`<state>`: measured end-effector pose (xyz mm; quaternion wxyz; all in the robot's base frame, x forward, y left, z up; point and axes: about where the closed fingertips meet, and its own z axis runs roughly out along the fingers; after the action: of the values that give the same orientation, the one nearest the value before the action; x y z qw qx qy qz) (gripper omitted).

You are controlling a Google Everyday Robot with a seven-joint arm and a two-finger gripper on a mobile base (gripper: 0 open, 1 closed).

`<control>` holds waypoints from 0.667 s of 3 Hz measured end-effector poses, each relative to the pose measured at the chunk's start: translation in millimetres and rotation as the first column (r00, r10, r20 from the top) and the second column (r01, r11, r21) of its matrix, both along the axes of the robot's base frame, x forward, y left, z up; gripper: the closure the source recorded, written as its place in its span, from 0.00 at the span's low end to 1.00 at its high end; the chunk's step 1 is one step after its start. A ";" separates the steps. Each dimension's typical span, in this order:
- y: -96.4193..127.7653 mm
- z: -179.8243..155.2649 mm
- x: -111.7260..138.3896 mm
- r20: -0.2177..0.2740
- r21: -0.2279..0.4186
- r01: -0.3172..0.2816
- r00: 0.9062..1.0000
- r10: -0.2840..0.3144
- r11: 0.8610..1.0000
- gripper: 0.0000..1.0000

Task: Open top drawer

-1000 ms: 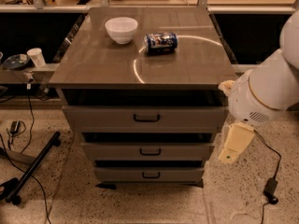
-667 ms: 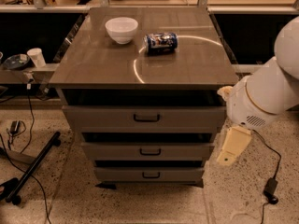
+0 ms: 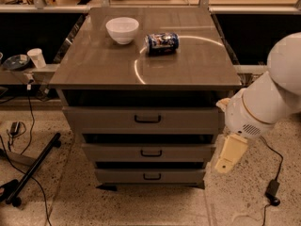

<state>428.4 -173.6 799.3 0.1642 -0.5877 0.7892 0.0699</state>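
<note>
The top drawer (image 3: 141, 120) is the widest grey-brown front under the cabinet top, with a dark loop handle (image 3: 147, 119) at its centre. A dark gap shows above it. Two narrower drawer fronts (image 3: 150, 152) sit below it. My gripper (image 3: 229, 155) hangs as a cream-coloured piece below the white arm (image 3: 263, 105), at the cabinet's right side, level with the lower drawers and well to the right of the handle. It touches nothing.
A white bowl (image 3: 122, 29) and a blue can lying on its side (image 3: 162, 43) rest on the cabinet top (image 3: 188, 65). A paper cup (image 3: 35, 58) stands on a shelf at left. A black stand leg (image 3: 33, 168) and cables (image 3: 273, 192) lie on the floor.
The arm and gripper have shifted slightly left and down beside the cabinet. The drawers, bowl and can have not moved.
</note>
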 end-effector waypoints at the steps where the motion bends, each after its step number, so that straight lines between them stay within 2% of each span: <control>1: 1.1 -36.7 -0.8 -0.073 0.032 0.012 0.997 -0.010 0.999 0.00; 2: 1.2 -37.2 -0.7 -0.073 0.032 0.012 0.997 -0.010 0.999 0.00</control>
<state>427.7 -172.4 762.2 0.1449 -0.5775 0.7967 0.1032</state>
